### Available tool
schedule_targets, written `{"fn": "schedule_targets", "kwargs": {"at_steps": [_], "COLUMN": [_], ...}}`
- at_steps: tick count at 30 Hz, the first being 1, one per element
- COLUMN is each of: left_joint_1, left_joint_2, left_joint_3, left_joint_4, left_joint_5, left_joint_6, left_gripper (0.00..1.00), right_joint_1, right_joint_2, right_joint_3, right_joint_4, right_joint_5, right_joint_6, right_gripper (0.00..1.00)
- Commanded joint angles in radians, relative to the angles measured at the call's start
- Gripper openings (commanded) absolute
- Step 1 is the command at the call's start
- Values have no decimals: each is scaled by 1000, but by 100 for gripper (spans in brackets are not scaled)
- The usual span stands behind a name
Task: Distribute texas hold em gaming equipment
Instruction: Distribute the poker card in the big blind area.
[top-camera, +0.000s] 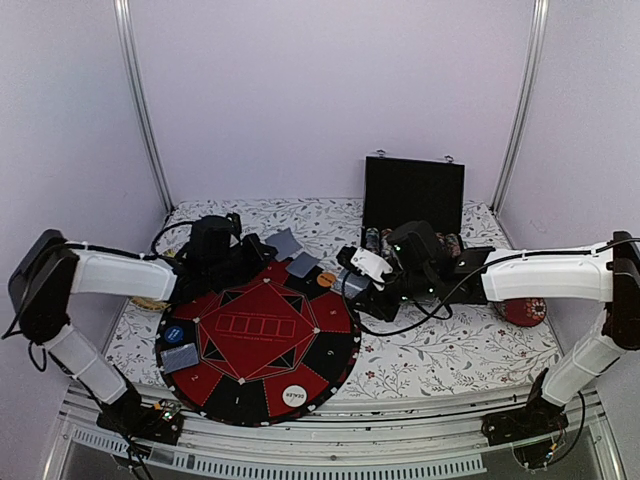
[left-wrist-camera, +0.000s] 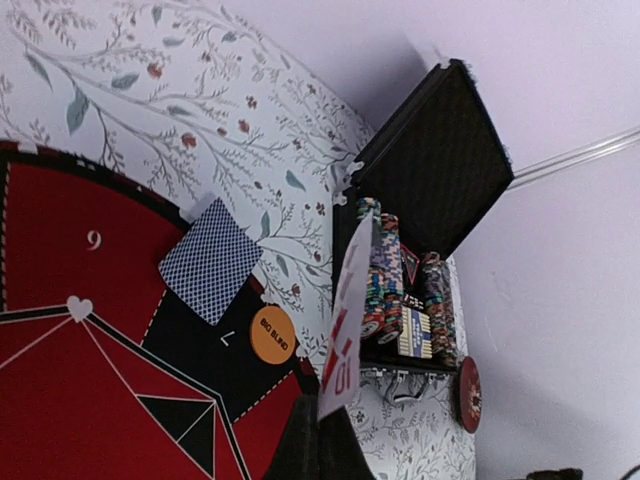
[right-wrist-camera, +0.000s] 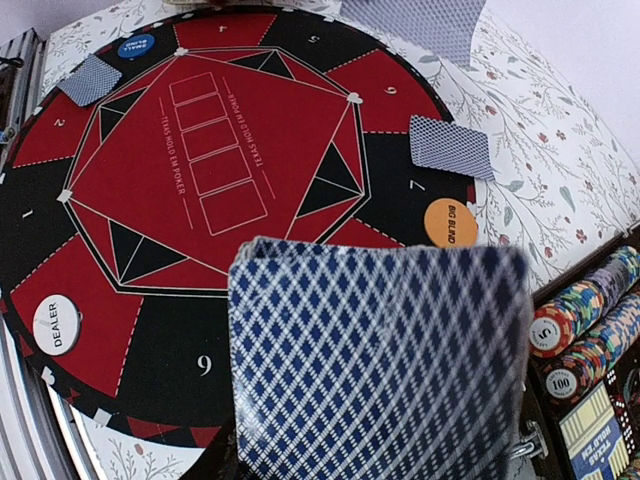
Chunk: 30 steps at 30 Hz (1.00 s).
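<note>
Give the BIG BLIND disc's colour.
The small round disc is orange, clearest in the right wrist view.

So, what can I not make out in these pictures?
- Left wrist view: the white card in the left hand stands almost edge-on, so its value is unreadable.
- Right wrist view: the held cards hide the fingers of the right hand.
- Right wrist view: the chip stacks are cut off by the edge.
- Top view: the blue disc lettering is too small.

The top camera is looking down from above and behind the arm bases, covering the whole round mat (top-camera: 258, 340). The left wrist camera is sitting low at the mat's 11 o'clock, facing the chip case (left-wrist-camera: 430, 170). The right wrist camera is looking from 2 o'clock toward 8 o'clock. Both are sharing the orange disc (left-wrist-camera: 272, 334).
</note>
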Motion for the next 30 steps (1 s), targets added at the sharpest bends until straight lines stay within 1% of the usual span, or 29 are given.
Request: {"fn": "schedule_targets", "kwargs": {"at_steps": [1, 3, 6, 8, 11, 13, 17, 23, 27, 30], "left_joint_1": [37, 43, 54, 64, 66, 65, 62, 47, 35, 24], "left_joint_2": [157, 238, 353, 418, 499, 544, 606, 676, 714, 717], "left_joint_3": [37, 60, 112, 126, 121, 134, 155, 157, 164, 159], "left_joint_4": [249, 289, 319, 376, 477, 502, 545, 616, 631, 627], "left_joint_5": [102, 117, 179, 217, 219, 213, 209, 161, 149, 110], "left_joint_6": [-135, -160, -207, -259, -317, -321, -359, -413, -465, -481], "left_gripper": [0, 0, 0, 0, 0, 0, 0, 0, 0, 0], "right_joint_1": [-4, -5, -4, -3, -3, -4, -3, -4, -4, -4], "right_joint_2": [-51, -54, -54, -58, -74, -80, -81, -73, -82, -88], "right_joint_3": [-8, -10, -10, -14, -28, -36, -54, -64, -79, -83], "right_joint_4": [-54, -71, -99, -109, -111, -113, -109, -109, -104, -98], "right_joint_5": [53, 60, 74, 85, 98, 108, 138, 132, 133, 137], "right_joint_6": [71, 86, 112, 133, 162, 172, 184, 197, 199, 202], "right_gripper": [38, 38, 38, 38, 37, 38, 37, 37, 37, 37]}}
